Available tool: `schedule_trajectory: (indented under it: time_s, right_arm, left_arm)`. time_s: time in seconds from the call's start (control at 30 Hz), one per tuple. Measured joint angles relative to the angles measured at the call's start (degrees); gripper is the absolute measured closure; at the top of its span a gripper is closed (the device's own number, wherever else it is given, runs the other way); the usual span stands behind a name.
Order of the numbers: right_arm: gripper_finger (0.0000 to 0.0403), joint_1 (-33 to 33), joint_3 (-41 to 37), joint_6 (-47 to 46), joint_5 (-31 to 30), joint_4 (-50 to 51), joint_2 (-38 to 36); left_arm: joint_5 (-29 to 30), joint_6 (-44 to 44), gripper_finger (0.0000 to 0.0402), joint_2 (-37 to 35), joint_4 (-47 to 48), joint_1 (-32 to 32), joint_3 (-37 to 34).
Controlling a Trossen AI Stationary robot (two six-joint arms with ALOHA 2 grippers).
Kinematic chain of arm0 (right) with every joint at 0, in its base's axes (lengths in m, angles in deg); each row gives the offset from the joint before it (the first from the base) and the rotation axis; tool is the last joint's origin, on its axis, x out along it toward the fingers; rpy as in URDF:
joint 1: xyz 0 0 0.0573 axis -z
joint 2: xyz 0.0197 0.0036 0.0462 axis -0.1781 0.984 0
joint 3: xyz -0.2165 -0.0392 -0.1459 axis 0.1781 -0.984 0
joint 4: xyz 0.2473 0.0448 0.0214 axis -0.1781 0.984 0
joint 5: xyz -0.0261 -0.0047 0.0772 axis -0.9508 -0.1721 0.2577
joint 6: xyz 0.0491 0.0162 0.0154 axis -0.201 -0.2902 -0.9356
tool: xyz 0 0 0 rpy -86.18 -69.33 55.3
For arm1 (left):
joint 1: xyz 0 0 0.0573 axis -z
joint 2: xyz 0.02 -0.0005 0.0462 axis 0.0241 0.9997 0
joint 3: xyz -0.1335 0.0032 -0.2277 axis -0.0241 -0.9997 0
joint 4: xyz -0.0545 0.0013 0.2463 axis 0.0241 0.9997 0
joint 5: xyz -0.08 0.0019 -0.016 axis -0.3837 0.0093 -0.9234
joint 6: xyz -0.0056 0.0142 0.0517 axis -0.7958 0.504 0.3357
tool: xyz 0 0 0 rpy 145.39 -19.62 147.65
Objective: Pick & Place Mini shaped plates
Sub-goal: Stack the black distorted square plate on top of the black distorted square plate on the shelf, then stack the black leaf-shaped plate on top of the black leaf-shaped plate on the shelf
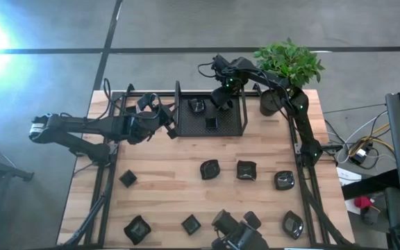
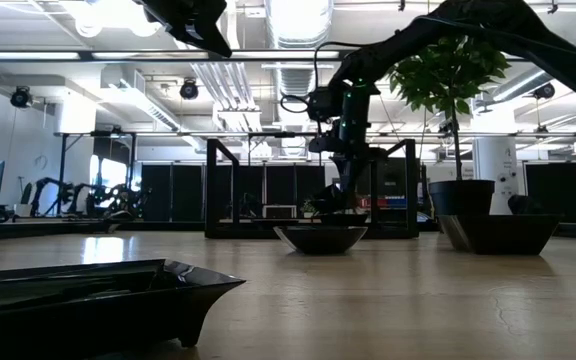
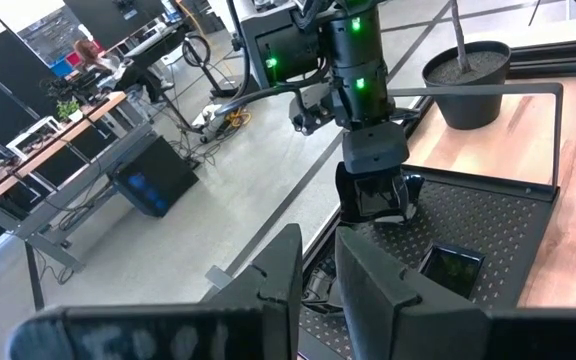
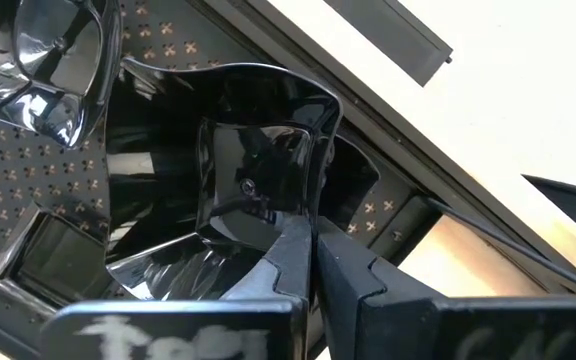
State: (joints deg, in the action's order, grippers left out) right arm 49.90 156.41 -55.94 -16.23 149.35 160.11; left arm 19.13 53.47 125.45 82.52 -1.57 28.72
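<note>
Right gripper point(image 1: 219, 99): clamped on a small plate's point(image 4: 238, 190) rim — held over the mesh tray point(image 1: 233, 129), likely for set-down.
Left gripper point(image 1: 160, 115): slightly parted, empty — waiting beside the tray.

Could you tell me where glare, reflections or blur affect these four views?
High view: bright glare washes the floor's upper left corner. Low view: ceiling lights blow out, and the nearest glossy black mini plate looks soft. Right wrist view: the shiny black plate pinched by the shut right gripper mirrors its surroundings over the black mesh tray. Left wrist view: the left gripper's own fingers blur.
</note>
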Motion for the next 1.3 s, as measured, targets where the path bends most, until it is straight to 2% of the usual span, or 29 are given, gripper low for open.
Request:
schedule_trajectory:
  time_s: [0.27,0.57,0.77,0.93,1.13,1.3]
  right_arm:
    - [0.0388,0.00,0.00,0.48,0.08,0.05,0.00]
    - [0.0322,0.00,0.00,0.84,0.12,0.23,-0.03]
    - [0.0302,-0.04,0.86,0.84,0.77,1.50,-0.75]
    - [0.0305,-0.04,4.81,0.93,0.69,5.56,-1.53]
    - [0.0331,-1.42,7.30,2.89,-0.11,6.17,-4.57]
    - [0.0357,-4.27,7.13,3.85,-7.96,6.04,-8.27]
  left_arm:
    - [0.00,0.01,0.0340,0.02,0.00,0.01,0.00]
    - [0.00,0.01,0.0340,0.00,0.00,0.00,0.00]
    - [0.00,0.04,0.0340,0.01,0.00,0.01,0.00]
    - [0.00,0.23,0.0340,0.00,-0.02,0.00,0.00]
    - [0.00,0.27,0.0340,-1.14,0.15,0.00,0.00]
    - [0.00,0.27,0.0340,-2.77,0.42,0.00,0.00]
